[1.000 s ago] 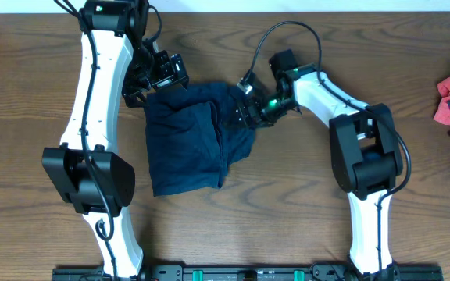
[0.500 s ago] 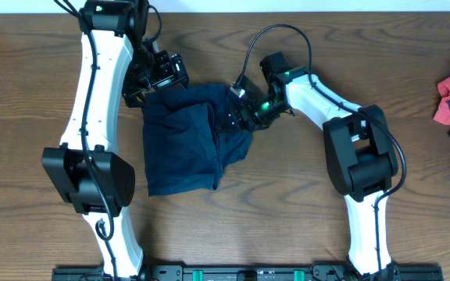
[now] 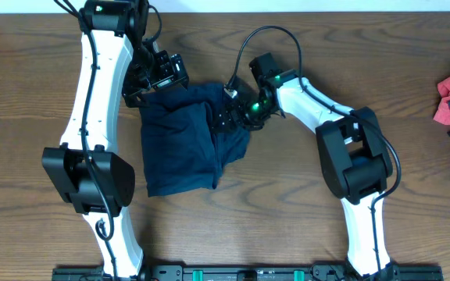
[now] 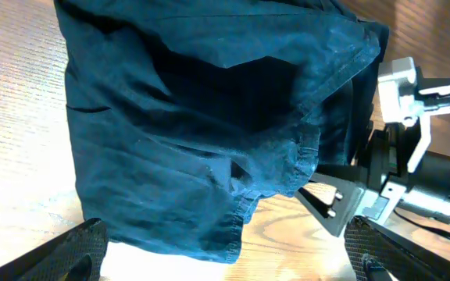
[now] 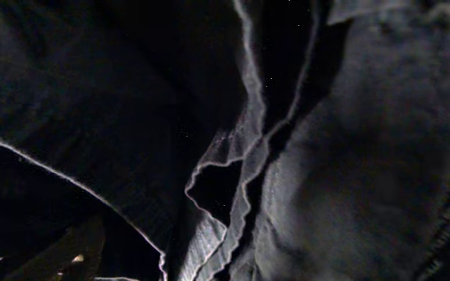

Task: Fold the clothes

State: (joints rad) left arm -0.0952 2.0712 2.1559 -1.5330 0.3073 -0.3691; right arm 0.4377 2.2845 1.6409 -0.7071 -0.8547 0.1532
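Dark navy clothes (image 3: 180,144), a soft woven fabric with stitched hems, lie crumpled in overlapping folds at the centre of the wood-grain tabletop (image 3: 287,207), between the two arms. The left tool (image 4: 229,257) hovers at the garment's far-left corner, fingers spread wide. The right tool (image 3: 227,119) sits on the garment's right edge; its grip cannot be told. Open tabletop extends near and right.
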